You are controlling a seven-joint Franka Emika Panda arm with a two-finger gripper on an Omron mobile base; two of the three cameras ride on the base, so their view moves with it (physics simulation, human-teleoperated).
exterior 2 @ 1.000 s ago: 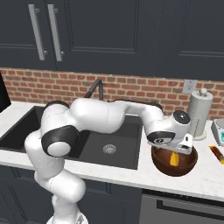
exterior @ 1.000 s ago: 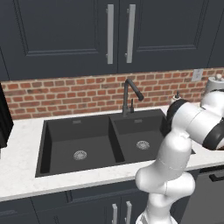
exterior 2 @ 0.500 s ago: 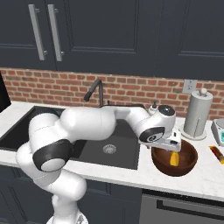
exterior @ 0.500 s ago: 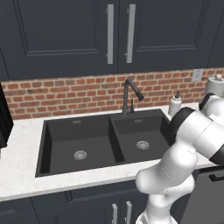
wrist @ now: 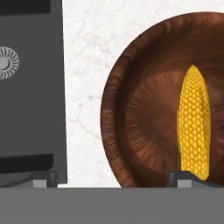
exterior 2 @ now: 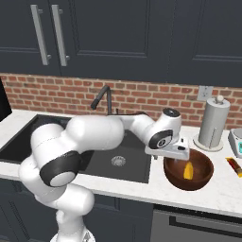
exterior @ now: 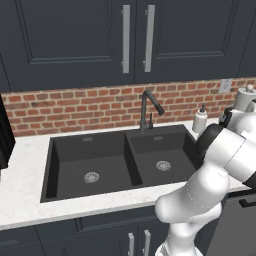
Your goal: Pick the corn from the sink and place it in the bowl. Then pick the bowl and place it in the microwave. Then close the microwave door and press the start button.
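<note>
1. The corn (wrist: 193,122) lies inside the bowl (wrist: 131,109), lengthwise along the bowl's floor; in the hand view its blunt end sits just above one finger tip (wrist: 186,179), not touching it as far as I can tell; in the right base view the corn shows plainly, clear of the hand.
2. The bowl (exterior 2: 189,179) stands on the white counter (exterior 2: 217,191) just beside the sink (exterior 2: 118,163); its near rim lies between the two finger tips; its far side is cut off by the edge of the hand view.
3. The gripper (exterior 2: 176,155) hangs over the bowl's sink-side rim; the fingers are spread wide with nothing between them; one tip is over the bowl, the other (wrist: 43,178) over the sink edge.
4. The sink's drain (wrist: 6,63) is half cut off in the hand view; in the left base view the arm (exterior: 220,165) hides the bowl.
5. A paper towel roll (exterior 2: 213,124) stands behind the bowl; a small orange-brown item (exterior 2: 235,167) lies to the right of the bowl, too small to make out.
</note>
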